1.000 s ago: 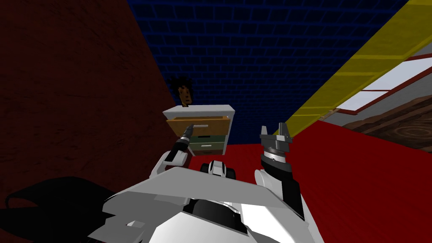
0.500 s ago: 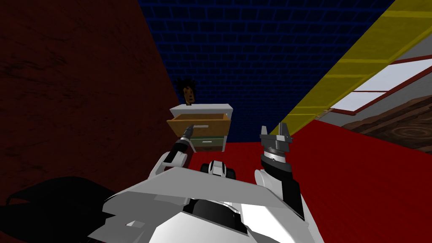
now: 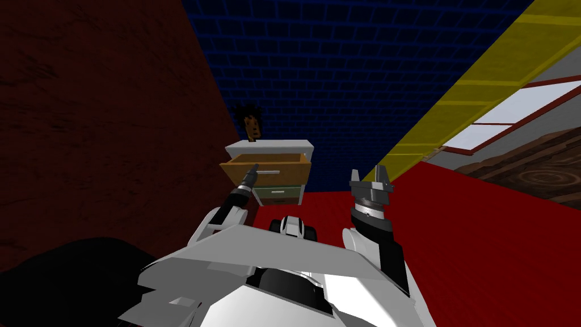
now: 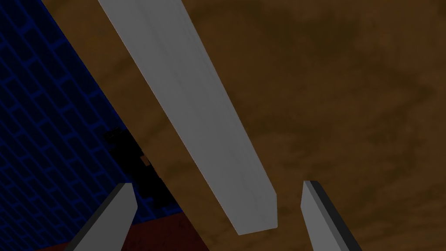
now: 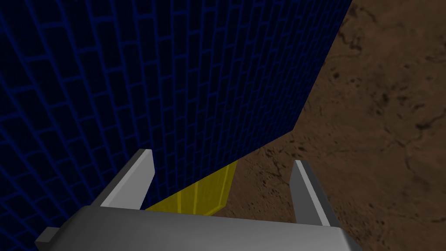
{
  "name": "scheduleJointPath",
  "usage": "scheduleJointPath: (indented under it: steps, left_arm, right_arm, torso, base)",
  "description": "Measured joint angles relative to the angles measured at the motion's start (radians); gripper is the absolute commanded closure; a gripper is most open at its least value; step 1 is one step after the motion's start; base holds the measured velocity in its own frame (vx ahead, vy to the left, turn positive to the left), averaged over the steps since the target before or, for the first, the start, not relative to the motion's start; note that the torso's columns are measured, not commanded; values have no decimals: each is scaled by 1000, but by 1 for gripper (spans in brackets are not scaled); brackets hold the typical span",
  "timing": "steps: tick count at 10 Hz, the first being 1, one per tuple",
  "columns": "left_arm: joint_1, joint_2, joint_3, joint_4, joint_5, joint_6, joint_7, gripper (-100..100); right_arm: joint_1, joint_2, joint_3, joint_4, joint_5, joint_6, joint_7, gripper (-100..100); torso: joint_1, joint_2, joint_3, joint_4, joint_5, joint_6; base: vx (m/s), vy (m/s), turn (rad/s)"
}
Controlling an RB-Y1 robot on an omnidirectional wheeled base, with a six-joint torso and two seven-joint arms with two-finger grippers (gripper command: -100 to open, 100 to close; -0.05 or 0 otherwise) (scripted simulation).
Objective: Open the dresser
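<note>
We find no text, label, brand, number or sign that we can read. The dresser (image 3: 269, 146) shows us plain white, brown and green fronts. Its top drawer (image 3: 289, 177) has a bare brown face with a plain grey handle (image 4: 196, 113), and the blue wall (image 3: 340, 68) carries only brick lines.

handle (image 4: 191, 109): far end cut by frame edge | lower drawers (image 3: 279, 193): left edge hidden behind L arm (image 3: 238, 196), tops behind top drawer (image 3: 289, 167)
</note>
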Motion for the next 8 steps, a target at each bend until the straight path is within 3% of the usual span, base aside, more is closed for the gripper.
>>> scheduleJointPath:
  steps: [5,6,8]
  left_arm:
    - [80,12,-9,-151,10,94,0,-100]
    - [82,13,-8,-153,11,99,1,0]
    - [84,13,-9,-149,12,101,1,0]
  right_arm:
    - [0,0,0,0,0,0,0,0]
    - [0,0,0,0,0,0,0,0]
    - [0,0,0,0,0,0,0,0]
  torso:
    - [-2,7,3,6,-4,-2]
    - [-2,7,4,5,-3,-1]
    - [-1,4,2,2,-1,0]
  base:
    - [34,7,-22]
    - [7,1,0]
    - [0,0,0]
